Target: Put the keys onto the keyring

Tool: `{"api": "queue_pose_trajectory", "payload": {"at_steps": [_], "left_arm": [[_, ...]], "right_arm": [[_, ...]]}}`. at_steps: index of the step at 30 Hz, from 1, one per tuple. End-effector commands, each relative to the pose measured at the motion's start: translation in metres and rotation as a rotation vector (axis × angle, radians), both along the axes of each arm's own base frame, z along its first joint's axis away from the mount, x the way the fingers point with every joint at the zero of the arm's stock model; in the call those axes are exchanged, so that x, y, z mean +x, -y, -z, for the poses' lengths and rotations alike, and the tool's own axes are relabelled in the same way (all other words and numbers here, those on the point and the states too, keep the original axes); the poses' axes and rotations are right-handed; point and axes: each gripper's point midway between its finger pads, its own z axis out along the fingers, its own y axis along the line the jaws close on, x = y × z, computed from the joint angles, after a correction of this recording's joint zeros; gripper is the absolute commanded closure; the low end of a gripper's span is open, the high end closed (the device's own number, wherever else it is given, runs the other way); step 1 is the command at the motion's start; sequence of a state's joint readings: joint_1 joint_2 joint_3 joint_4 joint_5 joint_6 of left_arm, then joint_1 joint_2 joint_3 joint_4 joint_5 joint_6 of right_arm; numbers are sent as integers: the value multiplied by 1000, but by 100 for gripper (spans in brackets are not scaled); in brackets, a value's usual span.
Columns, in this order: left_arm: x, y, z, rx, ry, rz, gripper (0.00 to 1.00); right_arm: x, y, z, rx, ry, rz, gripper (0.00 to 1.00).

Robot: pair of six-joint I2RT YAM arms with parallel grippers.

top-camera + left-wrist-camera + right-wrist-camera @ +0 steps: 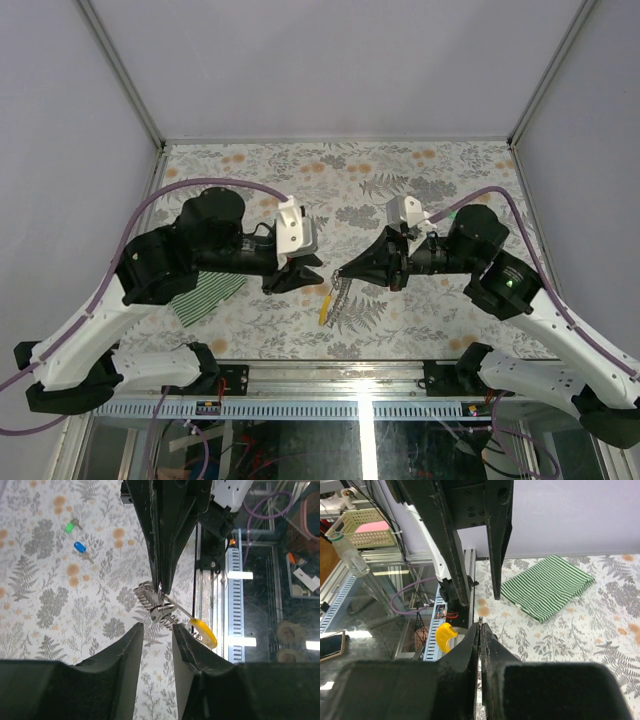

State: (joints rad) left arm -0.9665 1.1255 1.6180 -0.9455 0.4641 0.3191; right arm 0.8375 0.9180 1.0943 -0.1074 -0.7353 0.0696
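Note:
My right gripper (479, 625) is shut on the keyring (159, 609), a thin silvery chain whose yellow tag (204, 632) hangs below it. In the top view the chain (341, 296) dangles from the right gripper (339, 272) above the table. My left gripper (157, 626) is open and empty, its jaws facing the chain a short way off. The top view shows the left gripper (305, 276) just left of the right one. A green key (70, 527) and a blue key (80, 547) lie on the table beyond; the top view does not show them.
A green-and-white striped cloth (208, 293) lies on the floral table (400, 180) under my left arm, and also shows in the right wrist view (547, 585). The table's near edge with its metal rail (330, 385) runs just below the hanging tag.

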Motion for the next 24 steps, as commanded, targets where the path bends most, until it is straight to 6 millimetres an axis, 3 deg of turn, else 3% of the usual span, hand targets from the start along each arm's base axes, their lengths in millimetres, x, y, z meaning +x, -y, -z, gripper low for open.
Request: {"api": "queue_pose_trajectory", "payload": {"at_steps": [1,12,16,24], "left_arm": [[-7,10,-30,-181,34,28,68],[-11,11,-59,-396,47,6,67],[-13,7,-71,-479,55,-10,67],[1,5,-69,-487,29,-104,64]], "right_arm": [[-18,9,-43,140,89,-49,100],[-33,16,-63,219,127,-104,100],[-28,17,-66,239,126,-64,100],[-10,21,-67,262,111,62,100]]}}
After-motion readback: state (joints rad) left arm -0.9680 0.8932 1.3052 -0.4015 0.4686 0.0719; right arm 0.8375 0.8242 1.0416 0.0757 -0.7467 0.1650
